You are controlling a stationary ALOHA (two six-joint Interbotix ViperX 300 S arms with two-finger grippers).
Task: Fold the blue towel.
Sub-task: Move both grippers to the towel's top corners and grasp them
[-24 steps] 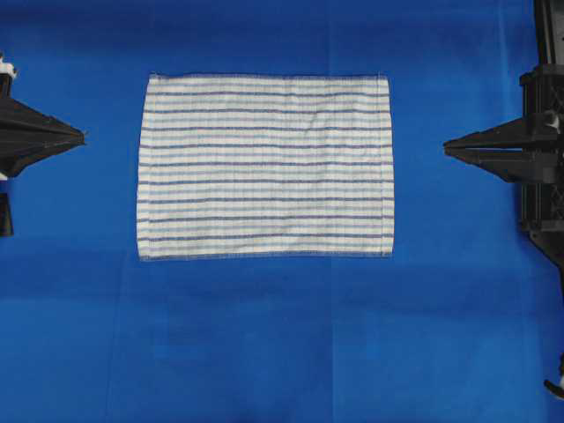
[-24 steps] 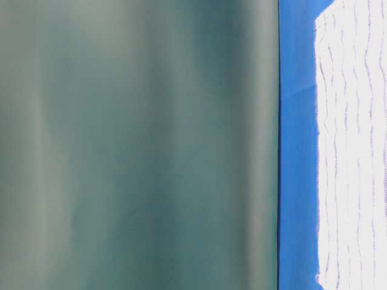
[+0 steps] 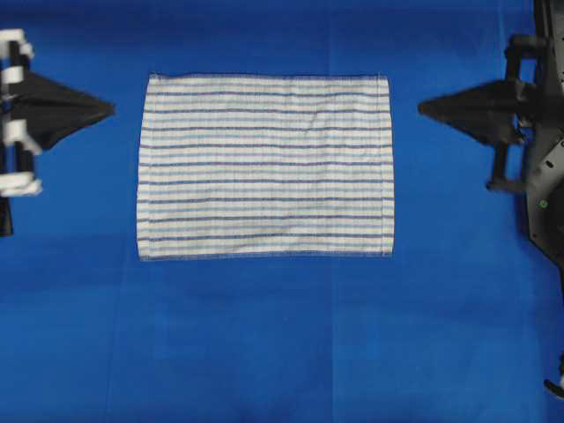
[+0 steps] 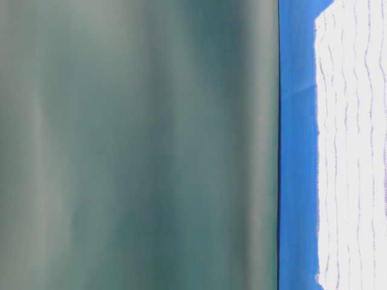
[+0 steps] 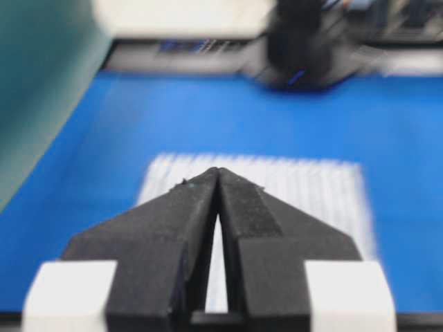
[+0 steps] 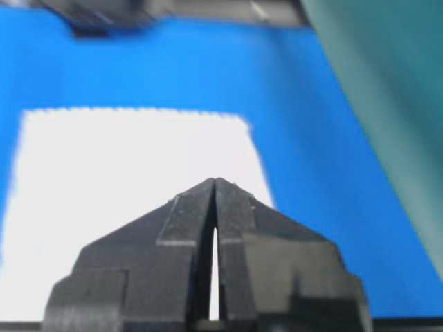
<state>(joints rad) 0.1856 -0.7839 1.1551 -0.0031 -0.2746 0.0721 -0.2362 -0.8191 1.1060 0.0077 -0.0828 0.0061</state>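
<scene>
The blue towel (image 3: 264,166), white with thin dark-blue and light-blue stripes, lies flat and unfolded on the table's middle. It also shows in the left wrist view (image 5: 304,187), the right wrist view (image 6: 131,166) and the table-level view (image 4: 354,151). My left gripper (image 3: 111,109) is shut and empty, just left of the towel's upper left edge, its tips meeting in the left wrist view (image 5: 217,170). My right gripper (image 3: 421,108) is shut and empty, just right of the towel's upper right edge, tips together in the right wrist view (image 6: 214,180).
A plain blue covering (image 3: 282,344) spreads over the whole table. A green-grey wall (image 4: 139,145) fills most of the table-level view and borders the table in both wrist views. The opposite arm's base (image 5: 304,41) stands at the far side.
Both grippers have moved inward toward the towel and up toward its top corners. The towel has not moved.
</scene>
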